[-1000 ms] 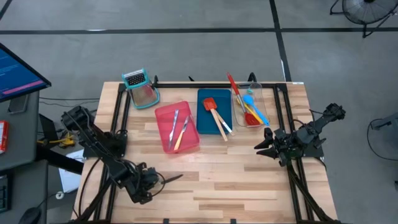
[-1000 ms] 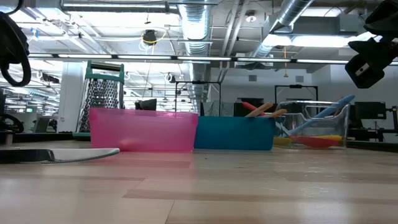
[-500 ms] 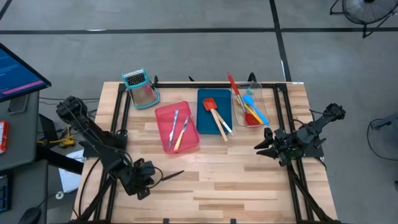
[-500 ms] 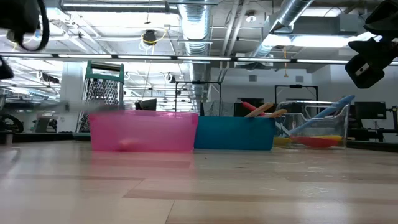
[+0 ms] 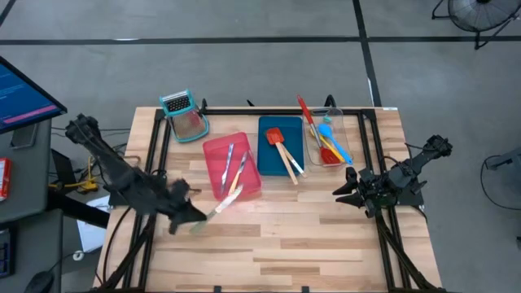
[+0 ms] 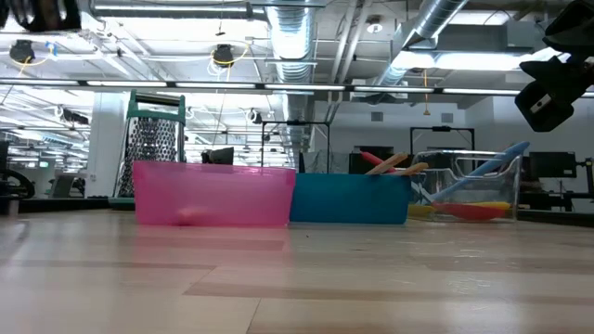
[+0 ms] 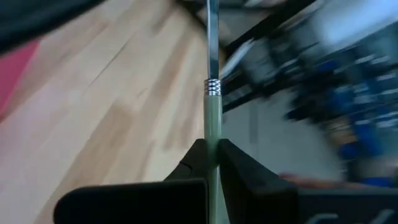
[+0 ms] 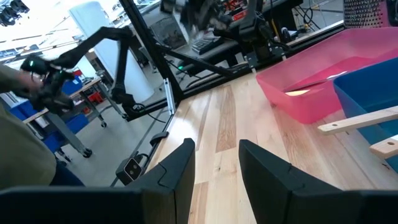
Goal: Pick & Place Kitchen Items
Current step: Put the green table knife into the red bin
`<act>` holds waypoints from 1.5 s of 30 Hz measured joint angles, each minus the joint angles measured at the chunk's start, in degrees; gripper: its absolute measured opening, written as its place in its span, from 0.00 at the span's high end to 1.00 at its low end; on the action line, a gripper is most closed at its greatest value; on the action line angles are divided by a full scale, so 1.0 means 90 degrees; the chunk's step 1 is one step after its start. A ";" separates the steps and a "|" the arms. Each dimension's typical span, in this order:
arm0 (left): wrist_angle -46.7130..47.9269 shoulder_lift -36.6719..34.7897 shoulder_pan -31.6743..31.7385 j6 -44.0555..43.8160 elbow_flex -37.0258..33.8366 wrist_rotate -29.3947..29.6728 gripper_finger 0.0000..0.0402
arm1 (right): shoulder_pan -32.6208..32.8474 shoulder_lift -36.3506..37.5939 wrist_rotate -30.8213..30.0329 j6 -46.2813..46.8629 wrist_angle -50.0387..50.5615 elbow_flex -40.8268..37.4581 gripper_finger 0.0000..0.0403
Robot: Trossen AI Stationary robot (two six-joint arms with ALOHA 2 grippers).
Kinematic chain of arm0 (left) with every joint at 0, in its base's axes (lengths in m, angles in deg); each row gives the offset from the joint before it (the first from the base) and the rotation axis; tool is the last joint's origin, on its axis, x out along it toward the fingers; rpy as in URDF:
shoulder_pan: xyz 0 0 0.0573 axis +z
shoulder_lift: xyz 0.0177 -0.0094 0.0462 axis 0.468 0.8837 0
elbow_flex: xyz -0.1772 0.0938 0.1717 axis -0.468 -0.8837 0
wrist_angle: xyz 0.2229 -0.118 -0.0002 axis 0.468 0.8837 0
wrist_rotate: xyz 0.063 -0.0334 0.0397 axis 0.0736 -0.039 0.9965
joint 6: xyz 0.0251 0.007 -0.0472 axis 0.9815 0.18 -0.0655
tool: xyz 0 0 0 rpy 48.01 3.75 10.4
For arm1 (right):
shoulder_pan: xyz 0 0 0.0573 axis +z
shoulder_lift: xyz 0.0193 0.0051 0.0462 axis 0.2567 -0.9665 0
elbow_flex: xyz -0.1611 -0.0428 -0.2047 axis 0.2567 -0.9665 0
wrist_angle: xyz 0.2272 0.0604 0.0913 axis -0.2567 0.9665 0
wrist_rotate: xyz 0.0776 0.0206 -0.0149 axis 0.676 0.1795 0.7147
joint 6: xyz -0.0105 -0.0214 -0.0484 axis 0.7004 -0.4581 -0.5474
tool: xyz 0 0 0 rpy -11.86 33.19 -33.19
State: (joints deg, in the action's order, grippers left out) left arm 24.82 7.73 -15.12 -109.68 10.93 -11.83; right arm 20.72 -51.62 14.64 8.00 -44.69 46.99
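Note:
My left gripper (image 5: 198, 218) is shut on a slim knife (image 5: 220, 203) with a pale green handle, above the table's left half, just near of the pink tray (image 5: 213, 150). The blade points toward that tray's near corner. Two more knives (image 5: 234, 167) lie in the pink tray. Wooden-handled spatulas (image 5: 282, 150) lie in the blue tray (image 5: 264, 159). Red, yellow and blue spoons (image 5: 326, 138) lie in the clear tray (image 5: 348, 142). My right gripper (image 5: 342, 192) is open and empty at the table's right, near of the clear tray. My left gripper pinches the knife's pale green handle (image 7: 212, 134) between its two fingers, below the ribbed metal collar (image 7: 212, 87). The knife lies crosswise to the fingers, blade (image 7: 211, 37) out on one side and handle end on the other. It is lifted clear of the table.
A teal-framed metal grater (image 5: 183, 114) stands at the far left of the table, behind the pink tray. The three trays stand in a row along the far half. Bare wood lies across the near half (image 5: 293, 236). A monitor (image 5: 24, 94) stands off the left edge.
My left gripper, shut on the knife, has risen from the table's near left and gone toward the far edge and the pink tray. The knife, which lay on the wood a second ago, is lifted clear and its blade now points at the tray.

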 joint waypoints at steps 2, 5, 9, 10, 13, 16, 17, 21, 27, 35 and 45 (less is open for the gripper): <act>-0.0287 -0.0441 0.0068 0.0343 0.0000 -0.0002 1.00 | -0.0002 -0.0001 0.0000 0.0000 0.0000 0.0001 0.69; -0.0721 -0.1077 0.0154 0.0682 0.0000 0.0002 1.00 | -0.0001 -0.0001 0.0000 0.0000 0.0000 0.0001 0.69; -0.1444 -0.1724 0.0226 0.1064 0.0005 0.0002 1.00 | 0.0000 -0.0002 0.0000 0.0000 0.0000 0.0000 0.69; -0.1640 -0.1849 0.0224 0.1190 0.0005 -0.0021 1.00 | -0.0001 -0.0002 0.0000 -0.0002 0.0000 0.0001 0.69; -0.2245 -0.2146 0.0221 0.1541 0.0010 -0.0163 1.00 | -0.0001 -0.0002 0.0000 0.0000 0.0001 0.0001 0.69; -0.2961 -0.2315 0.0221 0.1898 0.0010 -0.0373 1.00 | -0.0001 -0.0002 0.0000 0.0000 0.0000 0.0000 0.69; -0.3222 -0.2343 0.0221 0.2025 0.0010 -0.0456 1.00 | -0.0002 -0.0002 0.0000 0.0000 0.0000 0.0000 0.69; -0.4208 -0.2358 0.0218 0.2423 0.0012 -0.1031 0.99 | -0.0001 -0.0002 0.0000 0.0000 0.0000 0.0002 0.69; -0.4944 -0.2319 0.0218 0.2478 0.0012 -0.1823 0.99 | 0.0000 -0.0002 0.0000 0.0000 0.0000 0.0000 0.69; -0.5091 -0.2280 0.0218 0.2485 0.0012 -0.1896 0.99 | -0.0002 -0.0002 0.0000 0.0000 0.0000 0.0000 0.69; -0.5156 -0.1845 0.0386 0.3265 0.0012 -0.0113 0.99 | -0.0002 0.0000 0.0000 0.0000 0.0000 0.0000 0.69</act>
State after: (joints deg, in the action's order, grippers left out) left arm -21.59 -8.87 -11.64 -80.29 11.04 -12.85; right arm 20.70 -51.62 14.64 8.00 -44.69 46.99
